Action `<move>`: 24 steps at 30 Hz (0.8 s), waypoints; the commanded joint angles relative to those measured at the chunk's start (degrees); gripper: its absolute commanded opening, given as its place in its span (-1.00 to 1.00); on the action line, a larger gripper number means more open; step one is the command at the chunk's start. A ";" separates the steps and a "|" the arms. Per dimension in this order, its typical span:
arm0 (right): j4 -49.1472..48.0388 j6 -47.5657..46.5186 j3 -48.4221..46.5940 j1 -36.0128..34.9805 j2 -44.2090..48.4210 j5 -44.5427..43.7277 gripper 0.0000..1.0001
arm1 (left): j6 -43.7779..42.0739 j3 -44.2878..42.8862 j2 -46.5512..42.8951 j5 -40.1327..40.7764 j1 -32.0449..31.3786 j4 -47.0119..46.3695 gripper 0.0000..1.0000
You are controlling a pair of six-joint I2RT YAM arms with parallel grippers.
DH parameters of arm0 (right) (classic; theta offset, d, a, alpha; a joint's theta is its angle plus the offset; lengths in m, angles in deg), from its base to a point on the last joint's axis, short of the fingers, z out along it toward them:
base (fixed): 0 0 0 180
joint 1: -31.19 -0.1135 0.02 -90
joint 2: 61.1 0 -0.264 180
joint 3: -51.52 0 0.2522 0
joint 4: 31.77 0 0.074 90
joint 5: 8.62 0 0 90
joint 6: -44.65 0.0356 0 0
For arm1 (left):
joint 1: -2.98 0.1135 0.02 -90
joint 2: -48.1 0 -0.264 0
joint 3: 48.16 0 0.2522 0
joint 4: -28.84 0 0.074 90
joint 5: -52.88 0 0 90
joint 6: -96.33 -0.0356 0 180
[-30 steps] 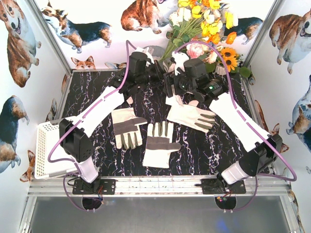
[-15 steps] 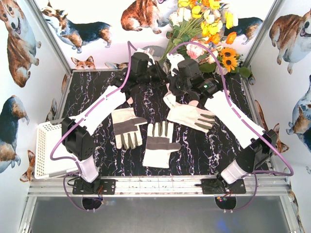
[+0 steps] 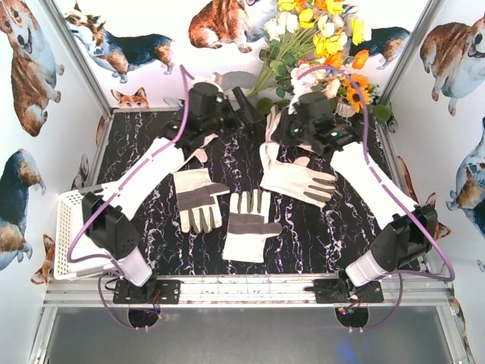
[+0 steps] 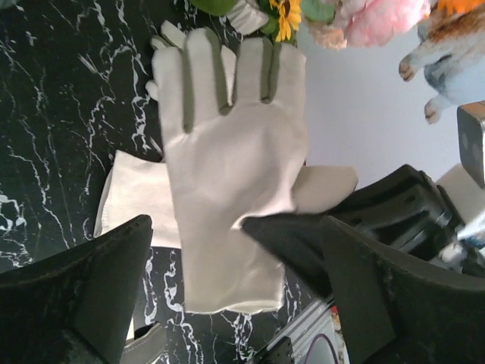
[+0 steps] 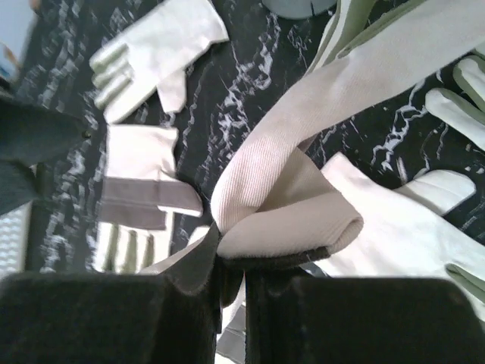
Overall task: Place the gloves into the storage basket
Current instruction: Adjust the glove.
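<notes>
One cream glove (image 5: 303,227) hangs by its cuff from my right gripper (image 5: 229,262), which is shut on it above the back of the table. From above, this held glove (image 3: 270,155) dangles under the right gripper (image 3: 279,129). My left gripper (image 4: 235,296) is open, its fingers (image 4: 83,288) wide on either side of that same glove (image 4: 227,167) without touching it. The left gripper (image 3: 241,102) is at the back, left of the right one. Five more gloves lie flat on the table (image 3: 198,199) (image 3: 250,224) (image 3: 303,182). The white storage basket (image 3: 70,235) stands at the left edge.
A bunch of artificial flowers (image 3: 318,30) and a grey bucket (image 3: 236,79) stand at the back edge behind both grippers. Corgi-print walls close in the black marble table (image 3: 341,235). A metal rail (image 3: 242,288) runs along the near edge.
The left gripper opened and let go of the hanging glove. The right gripper closed on its cuff. The two arms drew slightly apart.
</notes>
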 commanded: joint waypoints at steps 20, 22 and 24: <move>-52.95 44.74 -2.25 8.95 0.32 42.03 -1.00 | 32.94 18.67 -6.81 -32.65 13.36 -65.37 1.00; -52.46 44.35 -2.20 8.95 0.19 42.71 -1.00 | 32.22 18.33 -7.22 -32.04 13.34 -65.17 0.95; -51.88 43.93 -1.86 8.95 0.27 43.35 -1.00 | 29.79 17.40 -7.87 -31.77 13.35 -62.12 0.72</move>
